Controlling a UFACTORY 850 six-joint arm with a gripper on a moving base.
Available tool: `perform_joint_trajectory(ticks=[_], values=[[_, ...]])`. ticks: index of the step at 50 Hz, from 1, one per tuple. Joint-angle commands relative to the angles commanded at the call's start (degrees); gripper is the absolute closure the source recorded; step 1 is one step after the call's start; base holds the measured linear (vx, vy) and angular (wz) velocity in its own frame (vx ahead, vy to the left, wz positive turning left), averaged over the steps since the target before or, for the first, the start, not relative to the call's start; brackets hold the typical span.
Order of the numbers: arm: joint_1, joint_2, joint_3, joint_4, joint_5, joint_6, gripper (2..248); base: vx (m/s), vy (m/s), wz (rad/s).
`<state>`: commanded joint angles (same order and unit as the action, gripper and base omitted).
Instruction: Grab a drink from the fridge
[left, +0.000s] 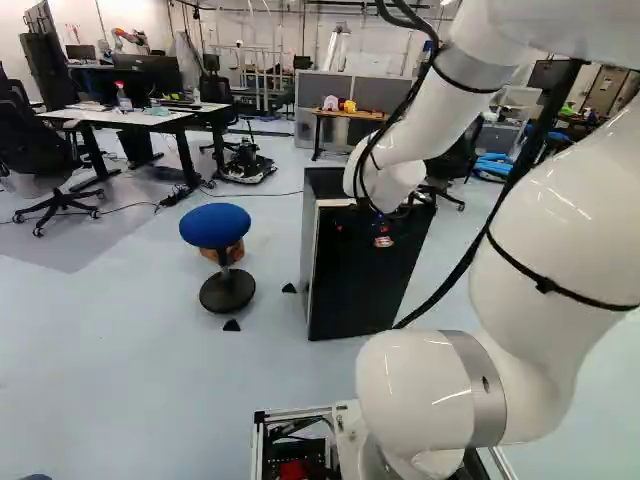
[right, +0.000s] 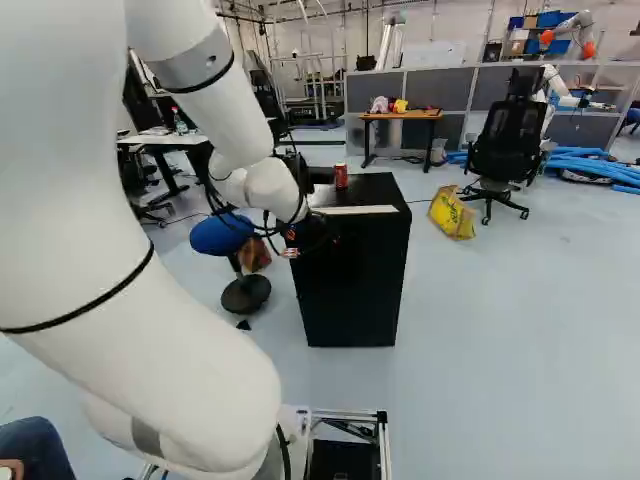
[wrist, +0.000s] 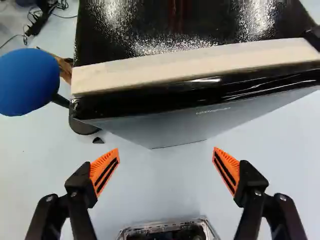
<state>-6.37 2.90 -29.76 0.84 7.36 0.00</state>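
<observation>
My gripper (right: 291, 244) hangs before the upper front of a small black fridge (right: 355, 285). In the wrist view the gripper (wrist: 166, 152) stands wide open, nothing between its orange pads. Ahead of it is the fridge's top front edge, a pale strip (wrist: 195, 66) above the dark front (wrist: 165, 127). The fridge door looks shut, and whatever is inside is hidden. A red can (right: 341, 176) stands upright on the fridge top; the wrist view shows only a reddish reflection on that glossy top.
A blue stool (left: 215, 225) stands beside the fridge, with a brown object behind its stem. Farther back are desks (left: 150, 118), a wooden table (right: 400, 116), a yellow bag (right: 452, 212) and a black chair (right: 508, 145). Another robot (right: 570, 30) is at the far right.
</observation>
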Motion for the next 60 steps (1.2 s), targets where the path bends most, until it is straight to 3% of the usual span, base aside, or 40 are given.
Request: perform_joint_trajectory(ticks=[14, 32, 60], values=[[-0.34, 4.17, 4.03, 0.0, 8.38, 0.0, 3, 0.0, 0.0, 0.0], [-0.34, 4.25, 4.1, 0.0, 19.19, 0.0, 3, 0.0, 0.0, 0.0], [-0.8, -2.97, -2.93, 0.0, 29.05, 0.0, 3, 0.0, 0.0, 0.0]])
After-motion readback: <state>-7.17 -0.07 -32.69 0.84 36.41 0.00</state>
